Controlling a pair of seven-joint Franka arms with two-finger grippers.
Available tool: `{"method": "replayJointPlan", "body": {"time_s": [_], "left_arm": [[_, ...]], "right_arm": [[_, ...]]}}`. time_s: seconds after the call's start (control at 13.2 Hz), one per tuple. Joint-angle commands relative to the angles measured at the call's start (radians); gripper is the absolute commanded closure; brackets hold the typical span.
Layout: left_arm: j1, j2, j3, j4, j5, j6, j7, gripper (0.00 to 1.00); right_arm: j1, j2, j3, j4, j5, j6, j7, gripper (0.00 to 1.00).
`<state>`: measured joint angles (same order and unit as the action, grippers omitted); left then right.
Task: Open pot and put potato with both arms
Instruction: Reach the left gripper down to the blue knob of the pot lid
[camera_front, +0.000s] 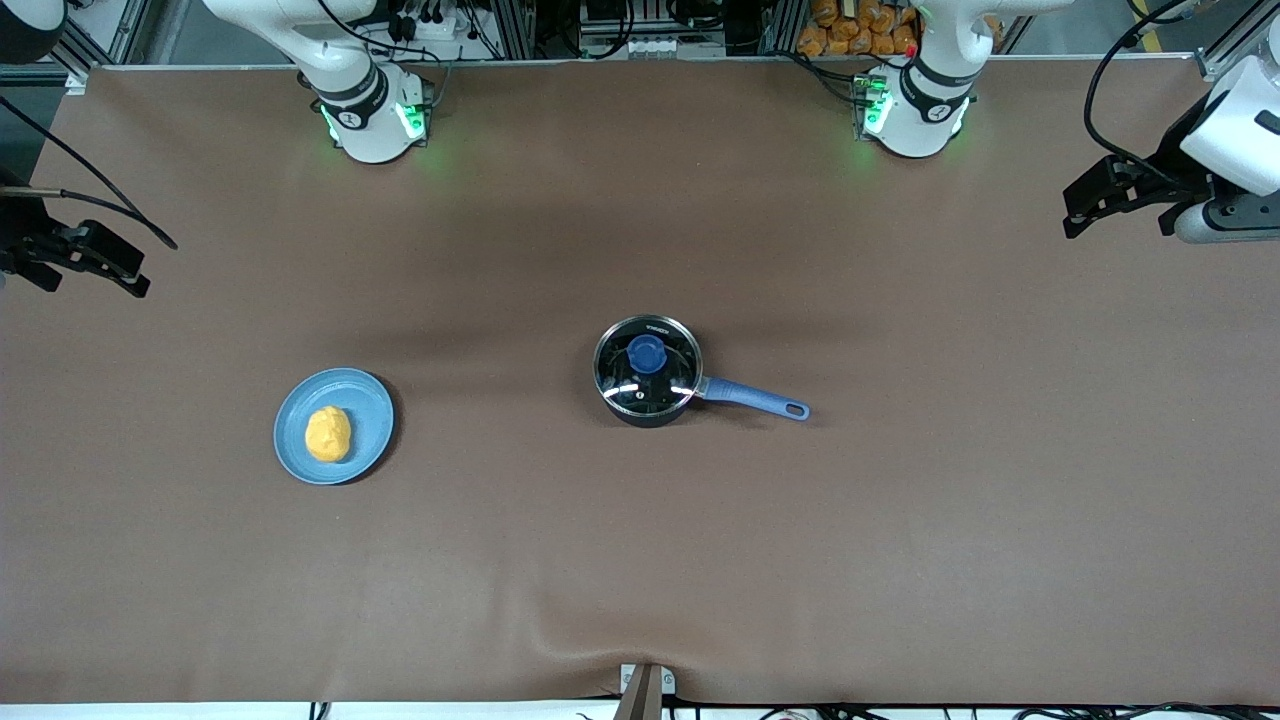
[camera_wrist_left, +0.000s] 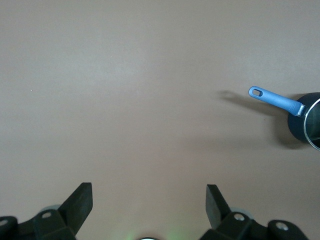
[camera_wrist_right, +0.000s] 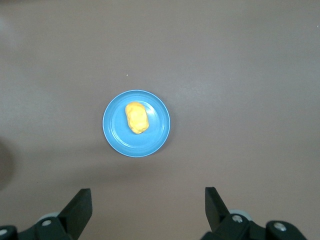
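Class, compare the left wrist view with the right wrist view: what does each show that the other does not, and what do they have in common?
Only the left wrist view shows the pot with its blue handle. Only the right wrist view shows the potato lying on the blue plate. Both look down on the brown table, and each shows its own open claw, the left claw and the right claw, holding nothing.

Black pot (camera_front: 645, 395) w/ blue handle (camera_front: 755, 397), yellow-orange potato (camera_front: 328, 434), light-blue plate (camera_front: 372, 420), brown table (camera_front: 640, 560).
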<state>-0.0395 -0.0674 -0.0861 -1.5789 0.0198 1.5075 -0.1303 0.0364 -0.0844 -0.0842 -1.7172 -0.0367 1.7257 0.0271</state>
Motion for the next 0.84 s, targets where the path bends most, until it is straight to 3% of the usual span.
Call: {"method": "replayJointPlan", "body": {"time_s": [0.0, 0.38, 0.76], "left_arm": [[0.009, -0.002, -0.014, 0.005, -0.012, 0.005, 0.002, 0.00], [-0.037, 0.084, -0.029, 0.068, -0.018, 0.007, 0.006, 0.00], [-0.236, 0.227, -0.057, 0.068, -0.023, 0.112, -0.216, 0.00]], "right_arm": [[-0.010, -0.040, 0.026, -0.038, -0.020, 0.024, 0.000, 0.00], [-0.004, -0.037, 0.026, -0.036, -0.020, 0.074, 0.001, 0.00], [0.002, -0.035, 0.026, -0.039, -0.020, 0.080, 0.002, 0.00]]}}
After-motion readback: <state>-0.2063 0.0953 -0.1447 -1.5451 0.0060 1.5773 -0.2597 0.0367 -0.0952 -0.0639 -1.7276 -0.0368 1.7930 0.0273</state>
